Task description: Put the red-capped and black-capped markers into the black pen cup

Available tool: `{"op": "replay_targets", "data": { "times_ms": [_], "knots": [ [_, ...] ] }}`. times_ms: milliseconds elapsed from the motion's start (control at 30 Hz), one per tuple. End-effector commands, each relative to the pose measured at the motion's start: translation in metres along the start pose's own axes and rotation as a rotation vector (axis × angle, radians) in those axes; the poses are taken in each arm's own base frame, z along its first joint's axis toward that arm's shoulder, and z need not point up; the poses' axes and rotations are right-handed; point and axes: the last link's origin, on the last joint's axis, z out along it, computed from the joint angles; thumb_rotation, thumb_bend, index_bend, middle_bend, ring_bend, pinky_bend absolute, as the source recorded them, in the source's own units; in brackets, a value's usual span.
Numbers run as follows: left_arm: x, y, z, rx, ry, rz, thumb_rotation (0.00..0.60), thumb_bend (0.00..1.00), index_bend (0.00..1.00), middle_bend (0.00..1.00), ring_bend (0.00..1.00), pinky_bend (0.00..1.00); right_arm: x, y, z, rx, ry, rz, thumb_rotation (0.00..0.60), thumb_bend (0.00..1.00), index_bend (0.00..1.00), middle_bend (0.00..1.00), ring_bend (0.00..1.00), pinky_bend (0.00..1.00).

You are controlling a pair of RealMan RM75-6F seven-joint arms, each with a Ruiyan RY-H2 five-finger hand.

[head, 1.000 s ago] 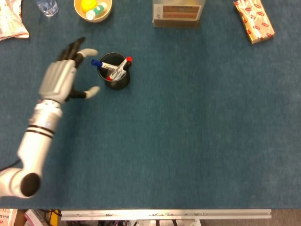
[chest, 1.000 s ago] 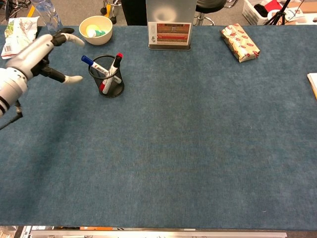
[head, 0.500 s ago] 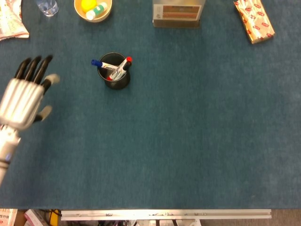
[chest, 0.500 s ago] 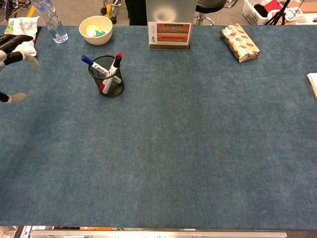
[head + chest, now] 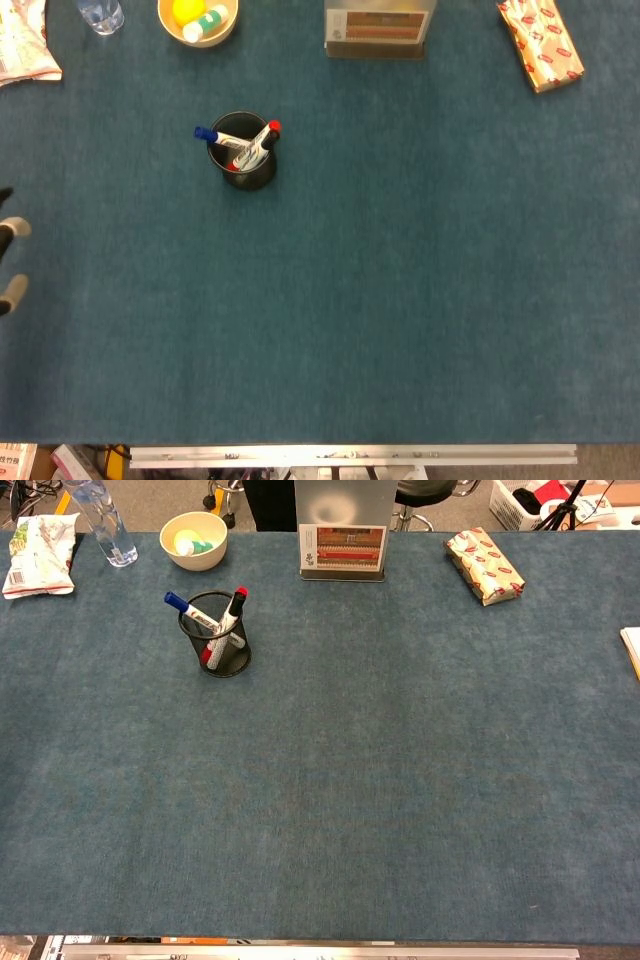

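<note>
The black mesh pen cup [image 5: 244,165] [image 5: 216,646] stands upright on the blue table, left of centre towards the back. Markers lean in it: a red-capped marker [image 5: 269,132] [image 5: 237,599] sticks out to the right and a blue-capped marker [image 5: 206,133] [image 5: 177,602] to the left. A third marker lies deeper in the cup with a red bit showing; I cannot make out a black cap. Only a few fingertips of my left hand [image 5: 10,255] show at the left edge of the head view, spread apart and holding nothing. My right hand shows in neither view.
At the back stand a bowl [image 5: 197,20] [image 5: 193,540] with yellow and green items, a water bottle [image 5: 100,14] [image 5: 102,522] and a sign stand [image 5: 378,28] [image 5: 342,542]. A snack bag [image 5: 38,552] lies back left, a wrapped packet [image 5: 540,40] [image 5: 484,565] back right.
My left hand has drawn back from beside the pen cup to the left edge, leaving the chest view entirely. The cup and its markers have stayed put.
</note>
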Motion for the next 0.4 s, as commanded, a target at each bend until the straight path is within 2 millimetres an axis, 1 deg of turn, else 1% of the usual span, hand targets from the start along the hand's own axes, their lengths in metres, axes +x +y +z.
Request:
{"op": "replay_targets", "data": {
  "times_ms": [33,400],
  "knots": [
    [0.0028,-0.0033,-0.0024,0.023,0.015,-0.021,0.6,0.19,0.38,0.19,0.04,0.11,-0.0006,0.0006,0.0011,-0.003,-0.003,-0.001,0.6,0.0,0.27,0.27,0.17,0.41],
    [0.0025,-0.0083,0.0007,0.063,0.015,-0.061,0.6,0.19,0.38,0.19,0.04,0.12,-0.0054,0.0048,0.0048,-0.021,-0.041,-0.002,0.6,0.0,0.27,0.27,0.17,0.41]
  ]
}}
